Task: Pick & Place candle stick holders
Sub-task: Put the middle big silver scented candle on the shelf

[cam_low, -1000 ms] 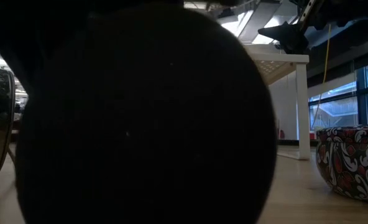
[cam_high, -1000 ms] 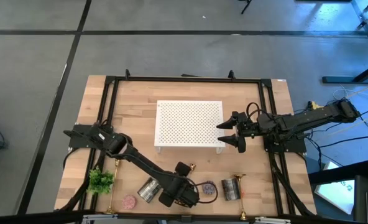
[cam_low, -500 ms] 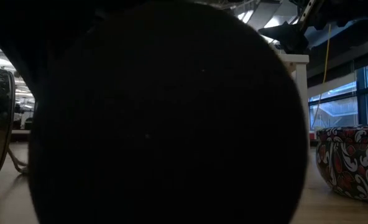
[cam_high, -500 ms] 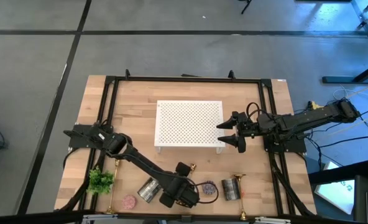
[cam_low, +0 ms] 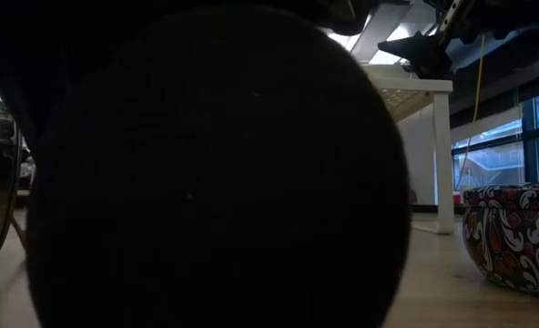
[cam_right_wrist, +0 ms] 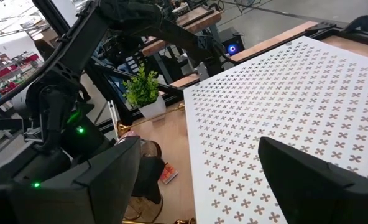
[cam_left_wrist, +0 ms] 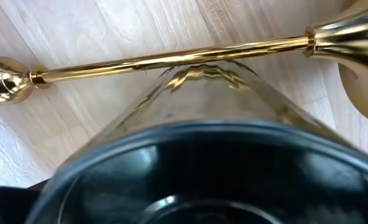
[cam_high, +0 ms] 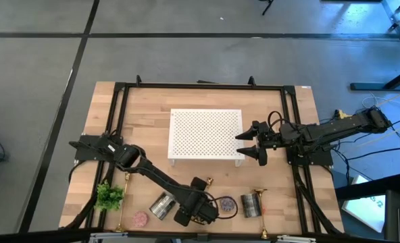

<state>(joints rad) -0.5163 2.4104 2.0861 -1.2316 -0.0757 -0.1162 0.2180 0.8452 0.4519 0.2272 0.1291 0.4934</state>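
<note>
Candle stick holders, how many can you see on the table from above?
3. A holder lies beside the plant, left; a second holder is mostly hidden under the left claw; a third holder lies by the patterned tin, right. More may be hidden.

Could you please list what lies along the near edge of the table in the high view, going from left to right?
Small green plant → pink round candle → silver tin → left tool → purple round candle → second silver tin → gold candle stick holder.
</note>
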